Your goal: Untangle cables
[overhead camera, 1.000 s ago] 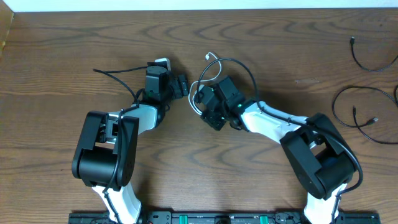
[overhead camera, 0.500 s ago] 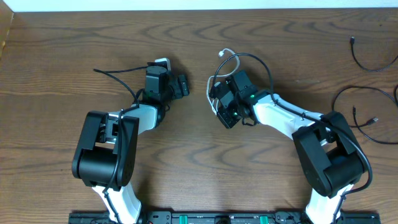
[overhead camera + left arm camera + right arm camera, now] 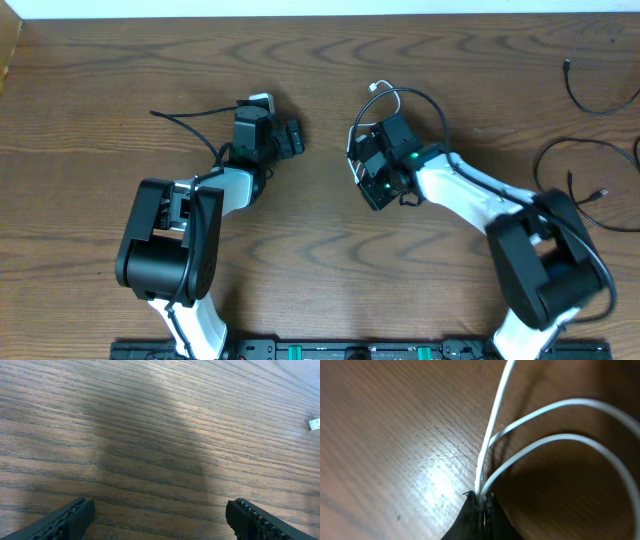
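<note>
Overhead shows the whole table [image 3: 320, 50] and both arms. The left gripper [image 3: 298, 138] sits near the middle of the table. The right gripper [image 3: 365, 150] is a little way to its right, with a small green light on it. The white cable [image 3: 381, 90] sticks up past the right gripper, and its small plug end points to the left. Two black cables lie well apart from the arms at the right edge, one [image 3: 572, 92] near the far right corner and one [image 3: 552, 147] just below it.

The left wrist view shows only bare wood and a tiny white bit [image 3: 314, 423] at the side. The left gripper [image 3: 160, 520] is wide open there, holding nothing.

The right wrist view shows what overhead cannot. The right gripper [image 3: 481, 502] is pinched tight on the white cable [image 3: 495, 415], right above the table. Three white strands come out from the pinch, one straight and two bending away in big curves.
</note>
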`<state>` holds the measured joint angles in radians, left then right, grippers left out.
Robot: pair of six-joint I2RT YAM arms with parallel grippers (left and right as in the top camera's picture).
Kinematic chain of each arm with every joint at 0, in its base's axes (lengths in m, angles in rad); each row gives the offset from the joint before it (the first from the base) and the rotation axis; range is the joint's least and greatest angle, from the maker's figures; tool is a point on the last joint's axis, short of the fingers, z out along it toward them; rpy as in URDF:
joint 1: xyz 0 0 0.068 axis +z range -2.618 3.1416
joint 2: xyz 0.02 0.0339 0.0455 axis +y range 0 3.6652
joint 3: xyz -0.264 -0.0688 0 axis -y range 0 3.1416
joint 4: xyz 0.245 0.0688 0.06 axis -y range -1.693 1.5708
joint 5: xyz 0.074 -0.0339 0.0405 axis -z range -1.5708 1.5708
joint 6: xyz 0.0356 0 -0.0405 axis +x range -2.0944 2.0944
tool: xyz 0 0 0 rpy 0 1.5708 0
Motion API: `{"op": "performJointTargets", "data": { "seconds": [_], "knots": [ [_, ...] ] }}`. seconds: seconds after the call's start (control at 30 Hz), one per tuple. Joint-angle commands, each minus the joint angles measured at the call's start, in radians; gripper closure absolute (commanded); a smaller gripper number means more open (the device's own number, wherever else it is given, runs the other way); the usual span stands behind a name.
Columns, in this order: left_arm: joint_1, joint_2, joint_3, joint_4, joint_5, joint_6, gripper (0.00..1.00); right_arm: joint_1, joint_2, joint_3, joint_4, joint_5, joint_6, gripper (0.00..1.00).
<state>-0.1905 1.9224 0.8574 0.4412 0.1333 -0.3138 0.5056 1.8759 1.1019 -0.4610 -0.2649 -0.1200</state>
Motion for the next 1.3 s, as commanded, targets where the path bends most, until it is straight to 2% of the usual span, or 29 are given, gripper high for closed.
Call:
{"op": "performJointTargets", "data": {
  "seconds": [0.0, 0.13, 0.27, 0.4, 0.67, 0.73, 0.9, 1.07, 1.27],
  "knots": [
    [0.003, 0.004, -0.002, -0.018, 0.016, 0.002, 0.10, -0.013, -0.150, -0.003, 0.000, 0.027, 0.015, 0.96],
    [0.003, 0.004, -0.002, -0.018, 0.016, 0.002, 0.10, -0.027, -0.267, -0.003, 0.000, 0.048, 0.016, 0.96],
    [0.003, 0.004, -0.002, -0.018, 0.016, 0.002, 0.10, -0.038, -0.354, -0.003, -0.001, 0.156, 0.031, 0.95],
    [0.003, 0.004, -0.002, -0.018, 0.016, 0.002, 0.11, -0.057, -0.388, -0.003, -0.010, 0.215, 0.031, 0.94],
    [0.003, 0.004, -0.002, -0.018, 0.016, 0.002, 0.11, -0.132, -0.391, -0.003, -0.045, 0.186, 0.089, 0.98],
    [0.003, 0.004, -0.002, -0.018, 0.016, 0.002, 0.11, -0.138, -0.390, -0.003, -0.053, 0.121, 0.075, 0.93],
    [0.003, 0.004, -0.002, -0.019, 0.016, 0.002, 0.10, -0.134, -0.358, -0.003, -0.093, 0.008, 0.014, 0.70],
    [0.003, 0.004, -0.002, -0.018, 0.016, 0.002, 0.11, -0.098, -0.304, -0.004, -0.116, -0.023, 0.014, 0.60],
    [0.003, 0.004, -0.002, -0.018, 0.016, 0.002, 0.10, -0.011, -0.214, -0.003, -0.119, -0.026, 0.014, 0.58]
  ]
}}
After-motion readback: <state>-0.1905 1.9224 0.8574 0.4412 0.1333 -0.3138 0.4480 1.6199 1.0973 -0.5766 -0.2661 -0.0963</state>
